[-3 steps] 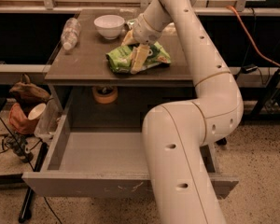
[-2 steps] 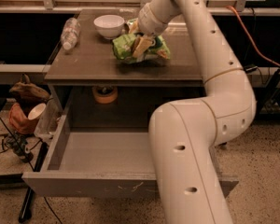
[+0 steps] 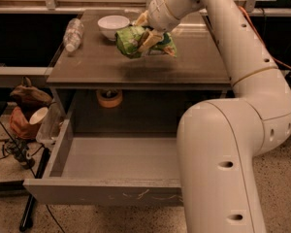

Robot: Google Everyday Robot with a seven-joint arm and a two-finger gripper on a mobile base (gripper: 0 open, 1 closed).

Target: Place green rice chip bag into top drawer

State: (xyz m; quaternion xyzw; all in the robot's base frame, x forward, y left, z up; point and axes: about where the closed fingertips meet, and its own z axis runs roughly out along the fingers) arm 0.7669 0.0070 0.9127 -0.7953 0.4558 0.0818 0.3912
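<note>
The green rice chip bag point(image 3: 134, 41) is a crinkly light-green pouch held up off the brown tabletop point(image 3: 106, 64), its shadow on the surface below it. My gripper point(image 3: 148, 37) is shut on the bag, at the end of the white arm reaching over the table from the right. The top drawer point(image 3: 102, 191) stands pulled open below the table's front edge, grey, with white scratches on its front panel. Its inside shows a tape roll at the back; the arm's big link hides its right part.
A white bowl point(image 3: 113, 26) and a lying plastic bottle point(image 3: 73, 33) sit at the table's back left. A tape roll point(image 3: 109, 98) lies in the back of the open drawer. Bags and cables point(image 3: 24, 115) clutter the floor at left.
The gripper has lifted the bag off the tabletop and carried it up, closer to the bowl. The drawer has stayed open.
</note>
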